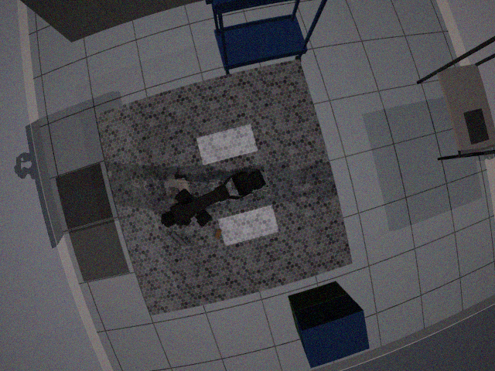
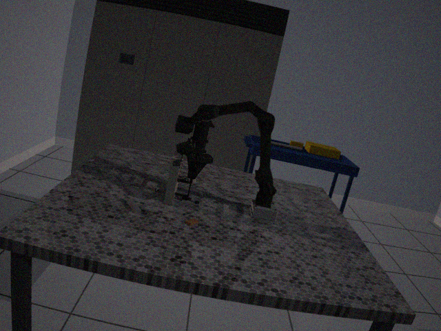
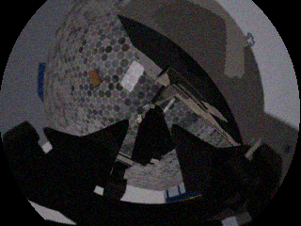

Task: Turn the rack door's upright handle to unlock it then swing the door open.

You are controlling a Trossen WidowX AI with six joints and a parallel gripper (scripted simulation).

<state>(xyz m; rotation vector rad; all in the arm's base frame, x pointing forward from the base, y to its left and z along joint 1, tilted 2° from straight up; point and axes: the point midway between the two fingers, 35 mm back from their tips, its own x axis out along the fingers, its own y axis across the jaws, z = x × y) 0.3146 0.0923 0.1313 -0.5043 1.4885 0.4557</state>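
Observation:
The rack [image 1: 177, 185] [image 2: 170, 188] stands on the table [image 2: 227, 256], with a pale upright panel and darker parts beside it. Its pale edges [image 3: 202, 111] run to the right in the wrist view. My gripper [image 2: 192, 177] [image 3: 150, 124] points down at the rack and is open, with its fingers spread. A dark shape shows between and beyond the fingers in the wrist view; I cannot tell whether it is the handle or another part of the door. The handle's turn, the door's angle and any contact are hidden by the arm and the dim light.
A small orange block [image 1: 218, 233] [image 2: 192, 221] [image 3: 95, 78] lies on the table near the rack. The arm's base [image 2: 263, 212] stands to the right of the rack in the exterior view. A blue cart [image 1: 260, 42] [image 2: 313, 160] and a blue bin [image 1: 333, 335] stand off the table.

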